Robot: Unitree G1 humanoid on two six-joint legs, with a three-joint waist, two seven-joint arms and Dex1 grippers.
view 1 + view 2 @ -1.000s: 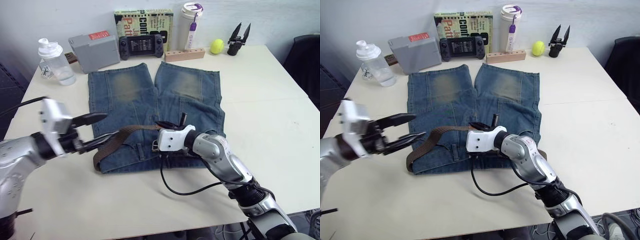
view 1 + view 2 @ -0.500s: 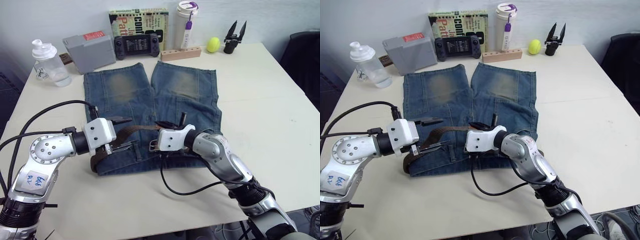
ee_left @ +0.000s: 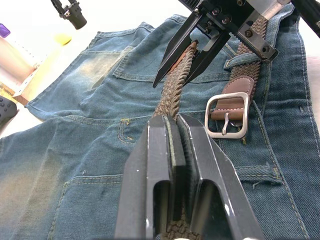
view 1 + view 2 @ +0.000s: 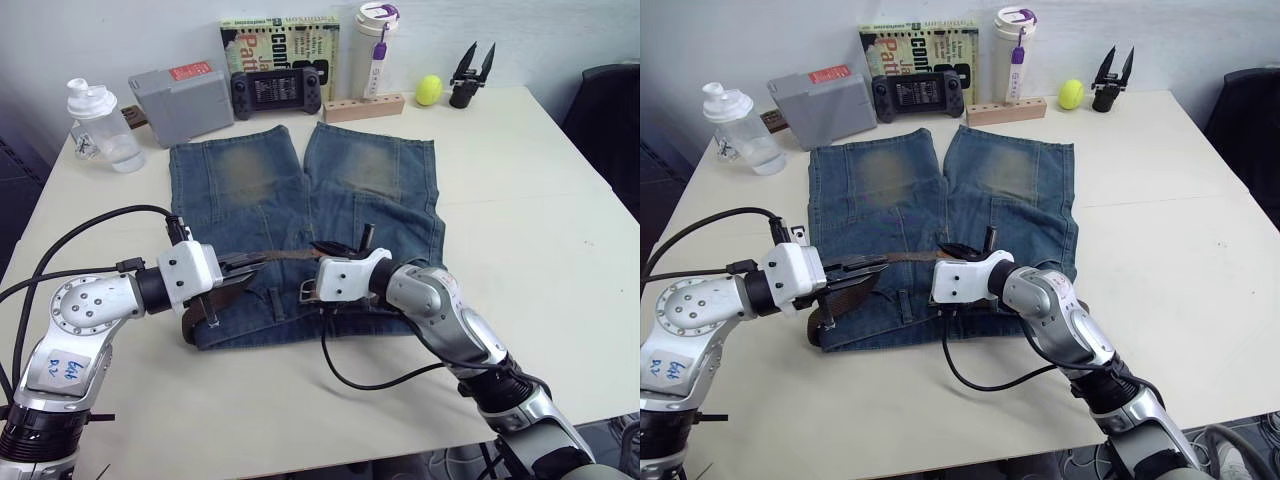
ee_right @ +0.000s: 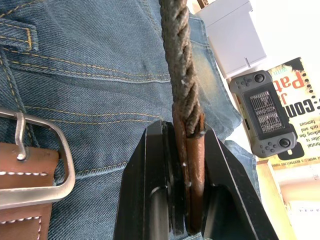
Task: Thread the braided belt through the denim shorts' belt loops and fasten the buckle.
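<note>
The denim shorts point(image 4: 250, 180) lie flat on the table, legs pointing to the back. The braided belt point(image 4: 283, 257) curves from a fold at the shorts' left edge across the waistband. My left gripper point(image 4: 238, 276) is shut on the woven part, shown close up in the left wrist view point(image 3: 173, 122). My right gripper point(image 4: 326, 250) is shut on the belt's smooth brown tip point(image 5: 193, 145), a short way to the right of the left one. The silver buckle point(image 3: 227, 115) lies flat on the denim beside them. A belt loop point(image 3: 243, 59) crosses the strap just past the buckle.
Along the table's back edge stand a clear bottle point(image 4: 98, 125), a grey box point(image 4: 185, 90), a game console point(image 4: 278, 90), a book point(image 4: 280, 35), a tumbler point(image 4: 375, 45), a wooden block point(image 4: 365, 105), a yellow ball point(image 4: 430, 90) and a black spare gripper point(image 4: 470, 75).
My left gripper came in from the left with open fingers, straddled the belt, and has now shut on it. The right gripper kept its hold on the tip.
</note>
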